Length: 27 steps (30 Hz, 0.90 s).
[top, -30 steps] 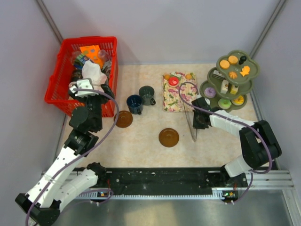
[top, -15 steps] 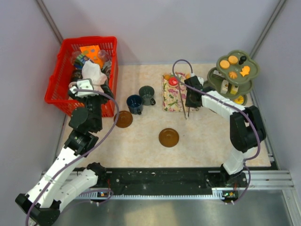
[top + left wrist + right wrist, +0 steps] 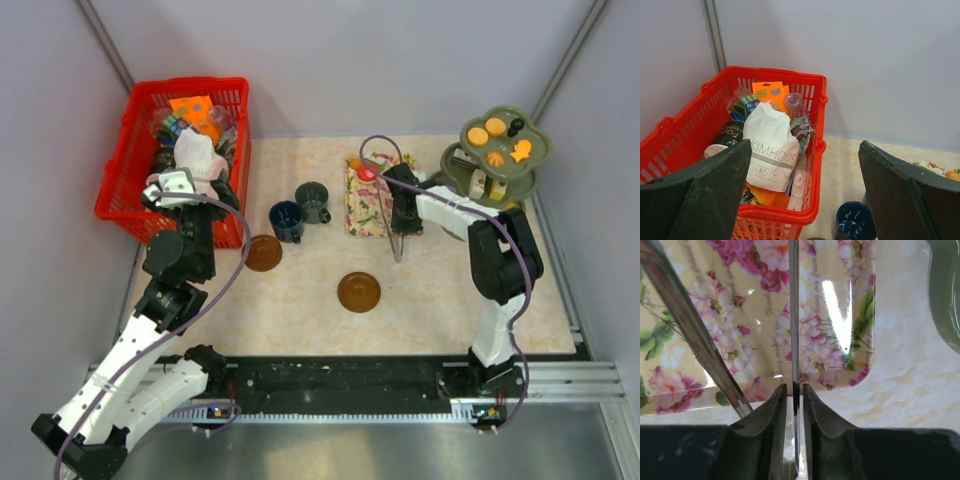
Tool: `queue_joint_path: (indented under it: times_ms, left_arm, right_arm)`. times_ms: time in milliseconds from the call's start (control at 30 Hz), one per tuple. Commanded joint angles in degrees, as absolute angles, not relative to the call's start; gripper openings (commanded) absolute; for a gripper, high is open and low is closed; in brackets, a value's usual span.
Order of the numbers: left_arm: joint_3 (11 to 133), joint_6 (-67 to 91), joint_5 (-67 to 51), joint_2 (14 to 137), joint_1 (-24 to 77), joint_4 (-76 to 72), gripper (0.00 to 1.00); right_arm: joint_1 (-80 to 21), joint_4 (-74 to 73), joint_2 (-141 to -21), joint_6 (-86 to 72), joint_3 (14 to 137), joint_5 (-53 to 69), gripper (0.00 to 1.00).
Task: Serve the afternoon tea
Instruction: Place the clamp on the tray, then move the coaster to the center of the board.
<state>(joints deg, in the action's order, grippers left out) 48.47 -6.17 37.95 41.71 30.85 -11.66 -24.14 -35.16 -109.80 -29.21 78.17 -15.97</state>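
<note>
The olive-green three-tier stand (image 3: 505, 165) at the far right carries several small pastries. A red doughnut (image 3: 368, 172) and an orange pastry (image 3: 354, 162) lie on the floral tray (image 3: 366, 210). My right gripper (image 3: 403, 207) hangs over the tray's right edge, shut on one arm of the metal tongs (image 3: 398, 242). In the right wrist view that arm (image 3: 793, 315) runs between the nearly closed jaws (image 3: 794, 386), and the other arm (image 3: 695, 335) passes outside them. My left gripper (image 3: 193, 190) stands wide open and holds nothing by the red basket (image 3: 125, 170). The navy mug (image 3: 286, 221) and dark-green mug (image 3: 313, 201) stand mid-table.
Two brown saucers (image 3: 264, 252) (image 3: 358, 292) lie in front of the mugs. The left wrist view shows the basket's rim (image 3: 822, 100), a white tissue pack (image 3: 771, 145) inside it, and the navy mug (image 3: 855, 222) low right. The stand's edge (image 3: 945, 290) shows at the right wrist view's right.
My right arm has swung up and left from the stand's front to the tray's right edge, bringing the tongs along. The left arm has barely moved.
</note>
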Motion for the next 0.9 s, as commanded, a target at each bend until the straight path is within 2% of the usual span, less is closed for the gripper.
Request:
queue_joint_path:
  times_ms: [0, 167, 300, 467, 633, 867]
  left_arm:
    - [47.81, -6.94, 37.09, 40.78, 31.11, -14.76, 0.93]
    - [47.81, -6.86, 37.09, 40.78, 31.03, -14.68, 0.93]
    - [47.81, -6.68, 36.91, 40.52, 31.03, -14.59, 0.93]
    - [47.55, -6.59, 37.44, 40.43, 31.11, -15.11, 0.93]
    - [46.67, -6.24, 37.53, 39.47, 31.11, -16.08, 0.93]
    - [46.06, -6.42, 38.06, 39.03, 31.03, -17.05, 0.92]
  right_arm:
    - [-23.73, -35.42, -106.18, -29.18, 80.59, -16.88, 0.23]
    - [-24.6, -37.61, -100.38, -27.34, 80.77, -17.66, 0.41]
    - [-29.78, -38.93, -94.67, -25.58, 78.85, -18.45, 0.54]
    - [-39.0, -39.55, -90.27, -28.29, 74.28, -17.93, 0.6]
    - [-48.77, -39.82, -92.19, -31.72, 73.12, -17.49, 0.66]
    - [-56.33, -39.29, -101.41, -34.71, 77.42, -15.74, 0.65]
